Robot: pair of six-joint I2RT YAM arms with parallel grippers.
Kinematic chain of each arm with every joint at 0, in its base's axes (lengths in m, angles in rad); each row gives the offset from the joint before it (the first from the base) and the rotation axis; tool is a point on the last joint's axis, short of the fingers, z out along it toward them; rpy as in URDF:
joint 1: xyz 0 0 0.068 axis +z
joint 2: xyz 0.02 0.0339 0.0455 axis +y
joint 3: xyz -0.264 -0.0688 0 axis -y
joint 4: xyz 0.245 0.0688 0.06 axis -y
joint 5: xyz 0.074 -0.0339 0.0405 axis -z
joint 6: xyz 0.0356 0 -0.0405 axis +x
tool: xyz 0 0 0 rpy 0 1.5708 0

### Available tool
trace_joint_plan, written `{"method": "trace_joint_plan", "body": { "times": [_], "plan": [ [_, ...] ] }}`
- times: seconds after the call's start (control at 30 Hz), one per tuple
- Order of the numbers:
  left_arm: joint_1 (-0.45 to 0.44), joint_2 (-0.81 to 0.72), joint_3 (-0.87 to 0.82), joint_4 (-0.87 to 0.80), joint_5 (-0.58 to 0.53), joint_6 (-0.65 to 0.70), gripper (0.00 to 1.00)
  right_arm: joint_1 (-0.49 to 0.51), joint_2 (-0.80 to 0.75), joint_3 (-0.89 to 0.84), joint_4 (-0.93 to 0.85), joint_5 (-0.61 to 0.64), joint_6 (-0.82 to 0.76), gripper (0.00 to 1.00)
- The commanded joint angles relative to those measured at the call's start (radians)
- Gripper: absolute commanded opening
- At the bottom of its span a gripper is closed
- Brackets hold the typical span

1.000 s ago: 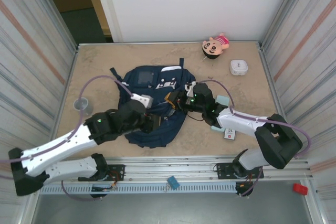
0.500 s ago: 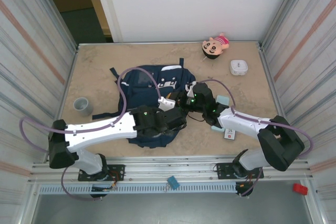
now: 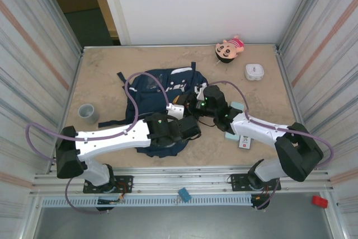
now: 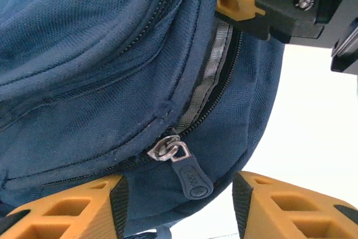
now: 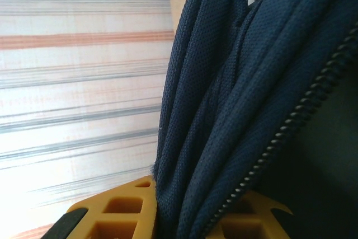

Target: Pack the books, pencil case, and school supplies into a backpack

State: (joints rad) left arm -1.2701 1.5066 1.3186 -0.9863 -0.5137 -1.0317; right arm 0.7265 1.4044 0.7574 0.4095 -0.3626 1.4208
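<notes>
Left arm swung in across backpack [image 3: 148, 83], centre table. Left gripper [image 4: 179, 208] open, astride zipper pull [image 4: 189, 176]. Right gripper [image 5: 182, 216] pinching fabric fold. Fabric soft, floppy; pinch small pull tab.

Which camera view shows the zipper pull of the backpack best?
The left wrist view: the zipper pull hangs sharp and close. The right wrist view gives zipper teeth; the top view, the backpack from afar.
</notes>
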Motion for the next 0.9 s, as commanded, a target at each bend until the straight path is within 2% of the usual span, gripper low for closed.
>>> {"method": "trace_joint_plan", "body": {
  "times": [0.0,0.07,0.17,0.27,0.53,0.77,0.87],
  "plan": [
    [-0.004,0.014,-0.005,-0.001,-0.083,-0.06,0.5,0.014,-0.004,0.065,0.098,0.017,-0.033,0.0],
    [0.003,0.016,-0.014,0.006,-0.092,-0.071,0.47,0.018,-0.001,0.067,0.098,0.018,-0.033,0.0],
    [0.017,0.02,-0.02,0.008,-0.097,-0.085,0.36,0.02,0.005,0.079,0.1,0.013,-0.034,0.0],
    [0.02,0.013,-0.023,0.015,-0.094,-0.088,0.29,0.022,0.01,0.088,0.092,0.008,-0.038,0.0],
    [0.034,-0.029,-0.071,0.053,-0.041,-0.088,0.1,0.019,-0.002,0.076,0.059,0.021,-0.061,0.0],
    [0.042,-0.054,-0.098,0.06,-0.019,-0.092,0.11,0.014,-0.019,0.082,0.021,0.027,-0.086,0.0],
    [0.053,-0.06,-0.117,0.081,-0.002,-0.082,0.21,0.016,-0.025,0.085,0.014,0.031,-0.091,0.0]
  ]
}}
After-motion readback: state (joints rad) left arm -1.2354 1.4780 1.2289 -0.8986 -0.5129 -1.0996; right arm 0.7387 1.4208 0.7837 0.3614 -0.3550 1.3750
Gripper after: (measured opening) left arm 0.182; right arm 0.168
